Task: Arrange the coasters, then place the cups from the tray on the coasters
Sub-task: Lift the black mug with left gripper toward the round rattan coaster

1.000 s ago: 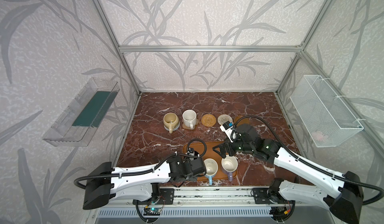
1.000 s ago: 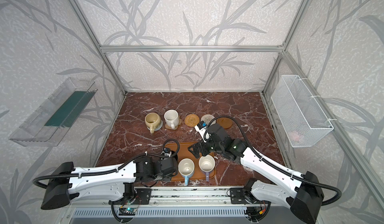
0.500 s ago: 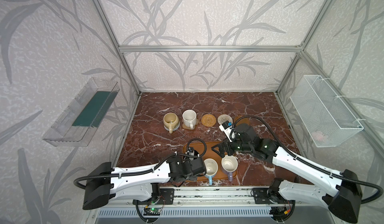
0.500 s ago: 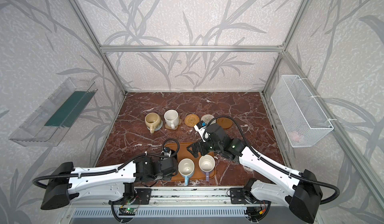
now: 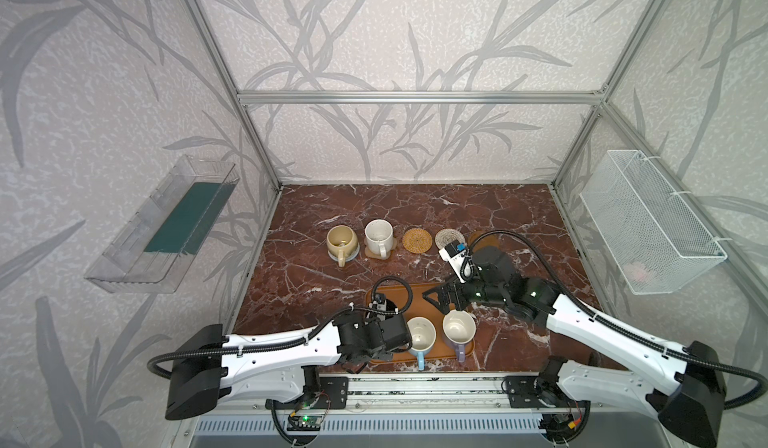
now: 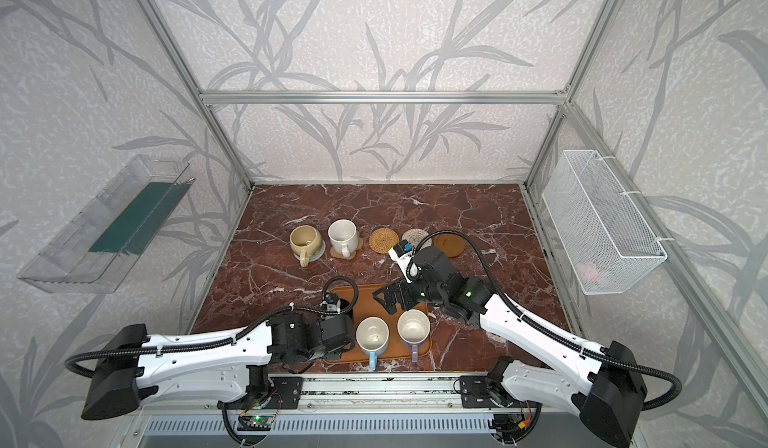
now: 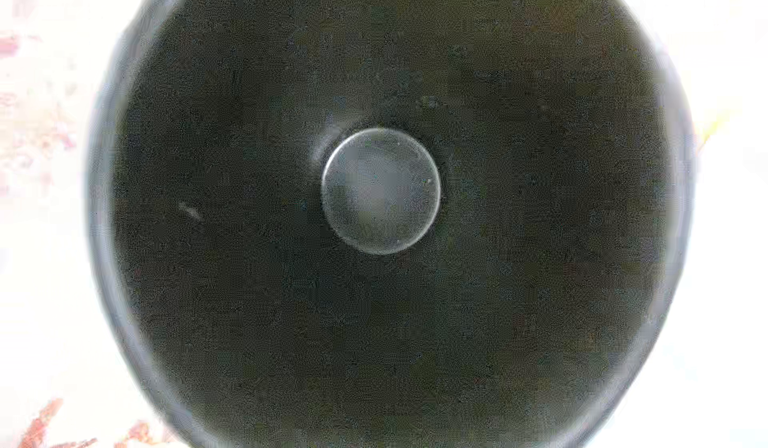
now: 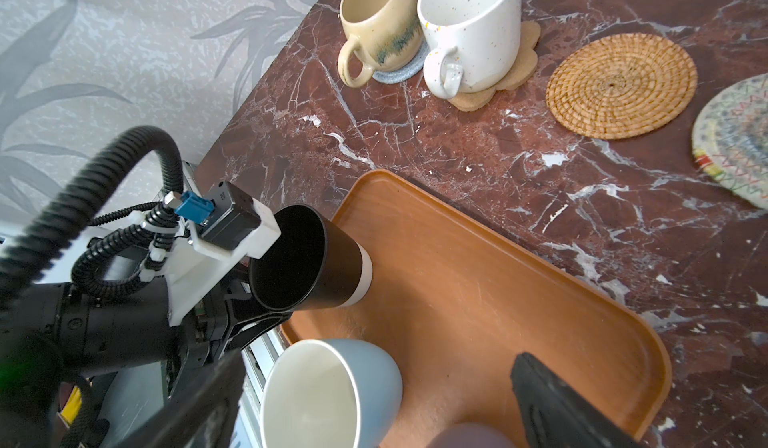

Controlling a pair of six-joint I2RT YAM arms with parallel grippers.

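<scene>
Left jaws at the black cup on the tray, grip hidden, can't tell; best lift straight, hold it level, head for the empty rattan coaster; right jaws wide apart over the lavender cup

Red-brown marble counter lying inside an aluminium frame, with leaf-patterned wallpaper covering the walls. In both top views, a clear plastic bin is hanging at left, holding a dark green sheet. A white wire basket is hanging at right (something pinkish lying inside, too blurred to identify).
</scene>
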